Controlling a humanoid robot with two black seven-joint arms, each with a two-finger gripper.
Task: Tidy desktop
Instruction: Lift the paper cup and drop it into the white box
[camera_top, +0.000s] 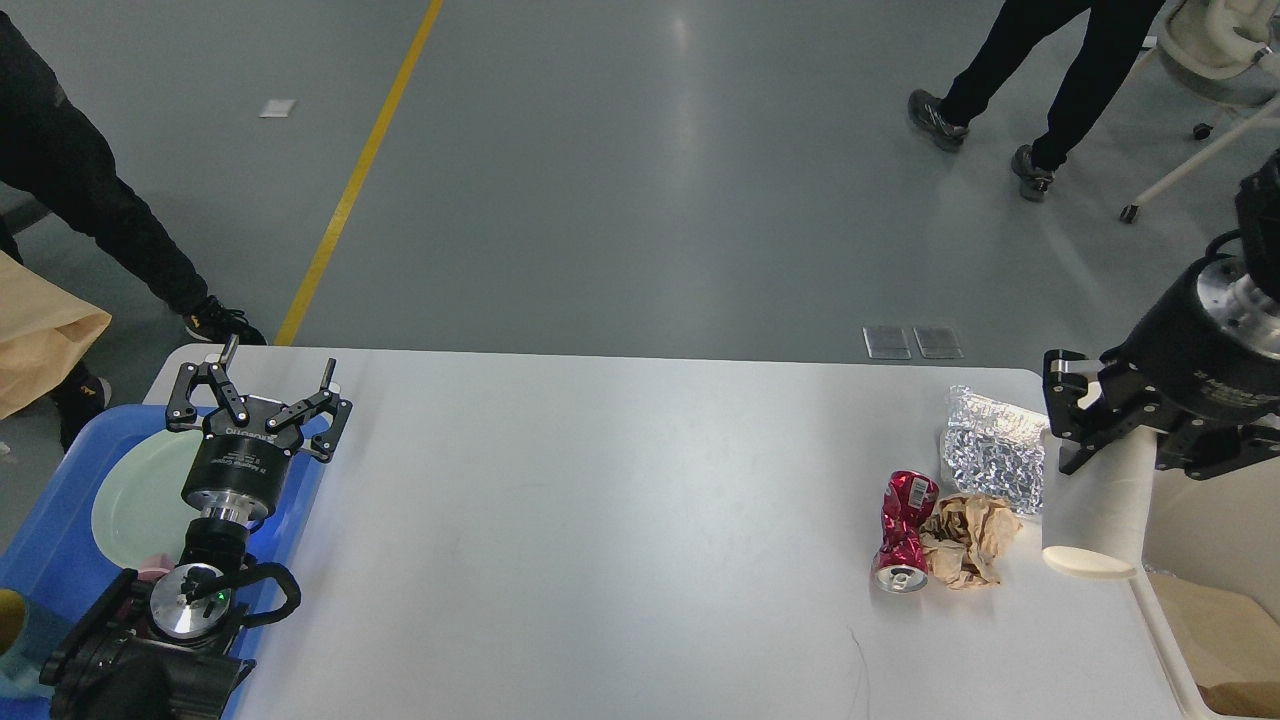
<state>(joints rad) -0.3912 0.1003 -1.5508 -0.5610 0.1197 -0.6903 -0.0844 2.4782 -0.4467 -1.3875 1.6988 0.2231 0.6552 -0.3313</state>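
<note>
Two grippers: right gripper (1085, 425) is clamping a paper cup (1095, 520) upright, mouth down, bin (1215, 610) just right; left gripper (262, 390) is idling open.

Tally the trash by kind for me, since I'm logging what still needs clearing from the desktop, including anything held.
Crushed red can: 1
Crumpled brown paper: 1
Crinkled foil wrapper: 1
White paper cup, held in the right gripper: 1
Total: 4
</note>
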